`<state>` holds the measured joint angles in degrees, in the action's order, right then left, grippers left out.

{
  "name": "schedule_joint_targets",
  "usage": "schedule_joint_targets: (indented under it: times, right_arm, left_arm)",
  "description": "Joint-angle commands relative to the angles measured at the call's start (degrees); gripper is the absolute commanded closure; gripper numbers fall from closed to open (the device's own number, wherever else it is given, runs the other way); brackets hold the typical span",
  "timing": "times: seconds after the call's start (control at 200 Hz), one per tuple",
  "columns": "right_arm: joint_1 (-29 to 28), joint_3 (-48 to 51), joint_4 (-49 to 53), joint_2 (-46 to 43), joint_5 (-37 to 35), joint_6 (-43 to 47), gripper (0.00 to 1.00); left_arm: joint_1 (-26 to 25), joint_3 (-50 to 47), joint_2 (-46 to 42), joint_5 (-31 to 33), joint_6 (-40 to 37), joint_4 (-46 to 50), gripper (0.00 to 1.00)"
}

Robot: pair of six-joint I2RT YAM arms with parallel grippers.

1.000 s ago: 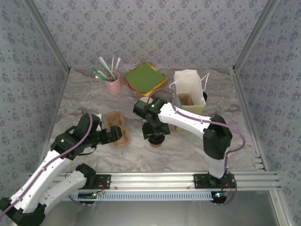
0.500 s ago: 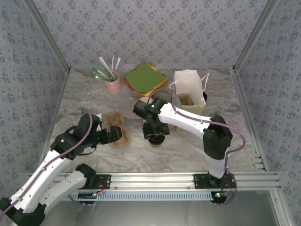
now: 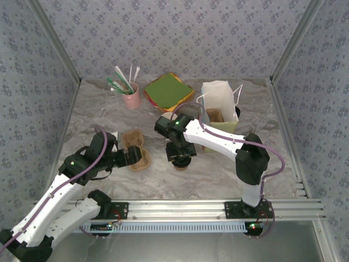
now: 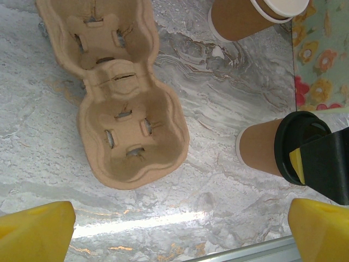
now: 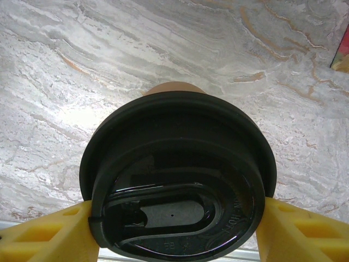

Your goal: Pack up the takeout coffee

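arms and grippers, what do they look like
Both arms, the left arm and the right arm, have white links with black joint housings. A thin purple cable loops along each. A small green light glows on a black joint. The left gripper and right gripper have chunky yellow fingers.

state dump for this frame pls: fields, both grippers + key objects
right gripper: shut on the lid rim of the takeout coffee, one finger each side
takeout coffee: standing on the table, not yet in the paper bag
left gripper: open, empty, over the table beside the cup carrier
cup carrier: both wells empty
lidless cup: standing near the paper bag
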<state>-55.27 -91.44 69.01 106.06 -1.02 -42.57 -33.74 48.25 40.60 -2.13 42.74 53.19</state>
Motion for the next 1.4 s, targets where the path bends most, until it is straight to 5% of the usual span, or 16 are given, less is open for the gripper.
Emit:
schedule_joint_targets:
  times: [0.0,0.765,1.394]
  right_arm:
    - [-0.5,-1.8,2.7,-1.0,-0.6,-0.2,0.31]
    - [-1.6,-8.9,12.4,-7.6,-2.6,-1.6,0.31]
    - [1.8,-25.5,27.1,-13.7,-5.9,2.1,0.31]
  left_arm:
    - [0.3,0.5,0.1,-0.8,-0.1,-1.0,0.00]
    - [0.4,4.1,4.8,-5.6,-2.4,-6.9,0.00]
    - [-0.6,7.0,11.7,-9.1,-2.8,-13.5,0.00]
